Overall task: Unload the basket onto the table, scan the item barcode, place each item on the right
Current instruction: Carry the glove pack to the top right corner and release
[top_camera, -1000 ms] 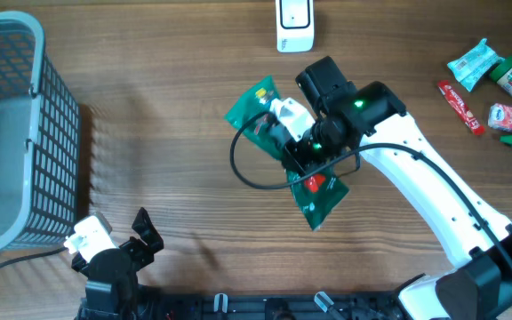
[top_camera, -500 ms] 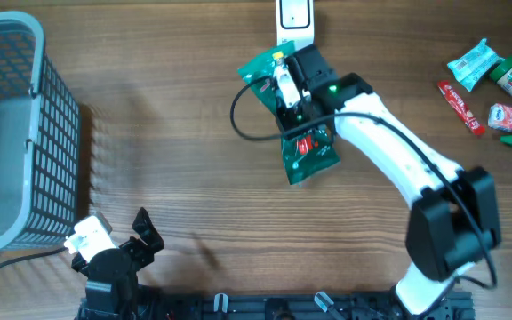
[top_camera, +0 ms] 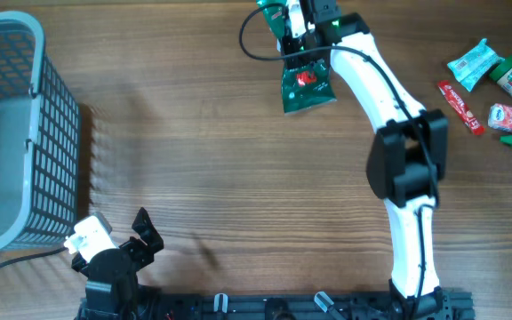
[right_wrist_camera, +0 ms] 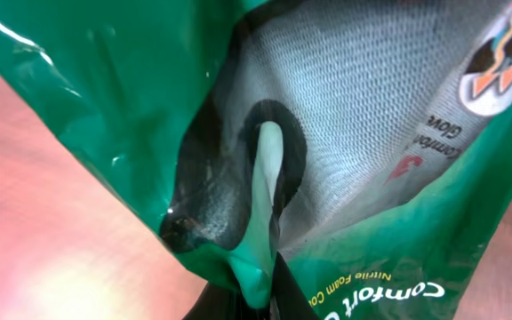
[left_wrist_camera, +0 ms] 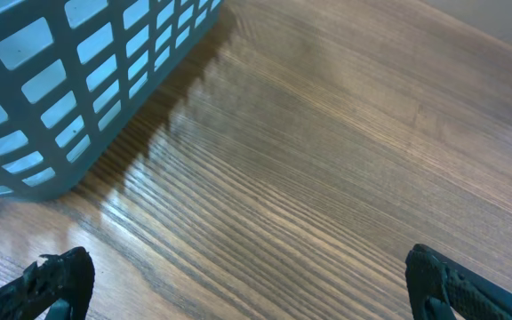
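Green plastic fills the right wrist view. The glove packet [right_wrist_camera: 87,116] is pinched in the right gripper [top_camera: 297,52], whose jaws are clamped tight on it. This is out at the far edge of the wooden table [top_camera: 238,178]. The packet's lower half, with its red mark, trails from the fingers back toward the robot's base. A barcode may be printed on it, but I cannot make one out. Well apart from that hand, the left gripper [top_camera: 145,236] sits with jaws spread wide, holding nothing. The grey-blue basket [top_camera: 25,133] stands just ahead of it, to its left.

Mesh basket [top_camera: 60,151], small packets [top_camera: 471,64], wooden table [top_camera: 238,178]
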Motion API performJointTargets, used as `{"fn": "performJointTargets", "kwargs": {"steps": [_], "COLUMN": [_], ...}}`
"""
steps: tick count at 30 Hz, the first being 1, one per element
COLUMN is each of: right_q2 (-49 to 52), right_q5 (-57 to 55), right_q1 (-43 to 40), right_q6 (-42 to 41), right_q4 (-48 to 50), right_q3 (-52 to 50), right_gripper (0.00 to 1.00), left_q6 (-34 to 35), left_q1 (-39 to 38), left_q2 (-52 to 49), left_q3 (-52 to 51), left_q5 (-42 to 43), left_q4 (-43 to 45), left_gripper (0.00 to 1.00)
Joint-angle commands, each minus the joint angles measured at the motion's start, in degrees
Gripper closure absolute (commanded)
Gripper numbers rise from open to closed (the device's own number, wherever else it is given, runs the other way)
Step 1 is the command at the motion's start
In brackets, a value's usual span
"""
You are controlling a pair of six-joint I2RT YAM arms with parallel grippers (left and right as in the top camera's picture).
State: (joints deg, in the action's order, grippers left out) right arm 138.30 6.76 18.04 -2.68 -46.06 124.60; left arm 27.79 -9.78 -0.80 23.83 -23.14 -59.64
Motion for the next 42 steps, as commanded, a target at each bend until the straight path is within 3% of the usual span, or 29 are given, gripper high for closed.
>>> {"fn": "performJointTargets", "kwargs": {"steps": [1, 14, 22, 29, 42], "right_q2": [4.9, 8.1, 7.7, 3.2, 2.9], "right_q5": [-2.5, -2.4, -1.0, -7.3, -11.9], "right_q1": [-2.7, -3.7, -3.7, -5.7, -22.3], "right_q6": [-1.9, -6.0, -0.2, -6.9, 0.5], "right_q4": [-0.2, 2.0, -2.3, -8.5, -6.6], "right_q3": [3.8, 3.9, 4.9, 6.3, 0.0], "right_gripper": [0.96, 0.96, 0.96, 0.96, 0.96], "left_q6": [0.6, 0.6, 0.6, 0.6, 0.6], "left_q1": [0.3, 0.3, 0.3, 0.3, 0.3], "left_q2": [0.4, 0.4, 0.4, 0.4, 0.4], "left_q3": [-0.3, -0.3, -0.3, -0.3, -0.3], "left_q5": [-0.7, -0.7, -0.7, -0.7, -0.7], "left_q4": [0.1, 0.1, 0.1, 0.1, 0.1], "left_gripper": [0.0, 0.0, 0.0, 0.0, 0.0]}}
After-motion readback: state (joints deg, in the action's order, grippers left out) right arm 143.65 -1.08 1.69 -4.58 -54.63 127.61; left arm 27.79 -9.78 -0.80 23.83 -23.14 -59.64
